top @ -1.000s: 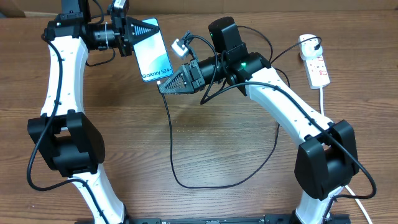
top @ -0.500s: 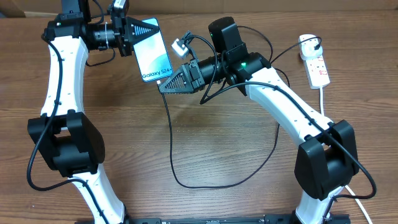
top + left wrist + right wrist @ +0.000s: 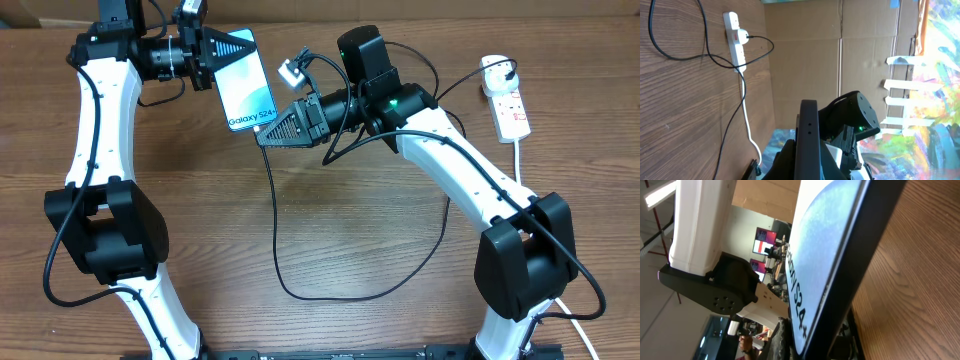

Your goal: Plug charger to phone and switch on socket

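The phone (image 3: 250, 85) with its light blue screen is held up off the table, tilted. My left gripper (image 3: 235, 47) is shut on its far short end. In the left wrist view the phone (image 3: 806, 130) shows edge-on between the jaws of that left gripper (image 3: 806, 152). My right gripper (image 3: 263, 136) is shut at the phone's near short edge, by the "Galaxy S24+" text. The black charger cable (image 3: 277, 250) hangs from its tip and loops over the table. The phone (image 3: 825, 245) takes up the middle of the right wrist view and hides the connector tip. The white socket (image 3: 508, 100) lies at the far right.
A white plug (image 3: 497, 68) sits in the socket, and its thick white cord (image 3: 519, 160) runs toward the table's front right. The socket (image 3: 734, 35) also shows in the left wrist view. A cardboard wall (image 3: 805, 60) stands behind the table.
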